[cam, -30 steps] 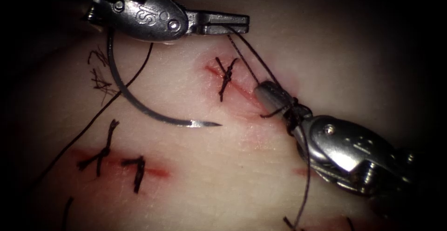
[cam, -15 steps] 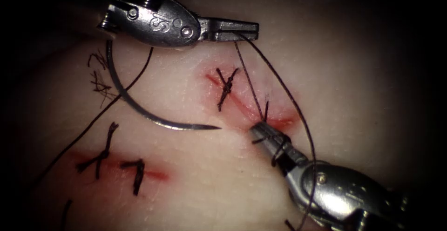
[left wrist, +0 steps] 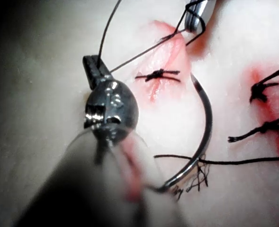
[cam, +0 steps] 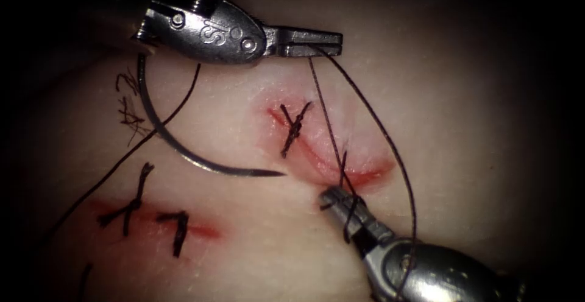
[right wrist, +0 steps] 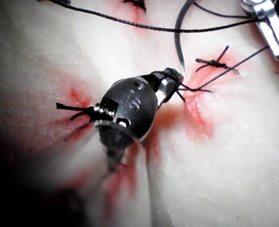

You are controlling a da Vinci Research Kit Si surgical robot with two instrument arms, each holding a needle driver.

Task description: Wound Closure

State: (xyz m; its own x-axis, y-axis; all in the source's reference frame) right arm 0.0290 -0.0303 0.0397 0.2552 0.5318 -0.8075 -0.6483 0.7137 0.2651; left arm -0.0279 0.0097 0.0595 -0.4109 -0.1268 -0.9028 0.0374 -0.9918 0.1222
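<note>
My left tool (cam: 334, 41) reaches in above the cut (cam: 365, 171), its jaws shut on the thread (cam: 393, 153). One strand drops straight into the cut; another arcs round to the right tool. My right tool (cam: 332, 200) sits just below the cut, shut on a short thread end, with thread wrapped round its jaws. The curved needle (cam: 183, 151) lies free on the tissue (cam: 256, 241) left of the cut, held by neither tool, tip pointing right. One knotted stitch (cam: 294, 126) crosses the cut. Left jaws (left wrist: 93, 68) and needle (left wrist: 206, 127) show close up; right jaws (right wrist: 173, 75) too.
A second cut at lower left carries two tied stitches (cam: 135, 200) (cam: 179, 229). Frayed cut ends of thread (cam: 128, 104) lie near the needle's back end. A long strand (cam: 109, 177) trails from there down to the lower left. Red fluid stains both cuts.
The right tool has drawn down and left, from beside the cut to below it, the thread wraps going with it. The left tool shifted slightly right, thread still held. The needle stayed put.
</note>
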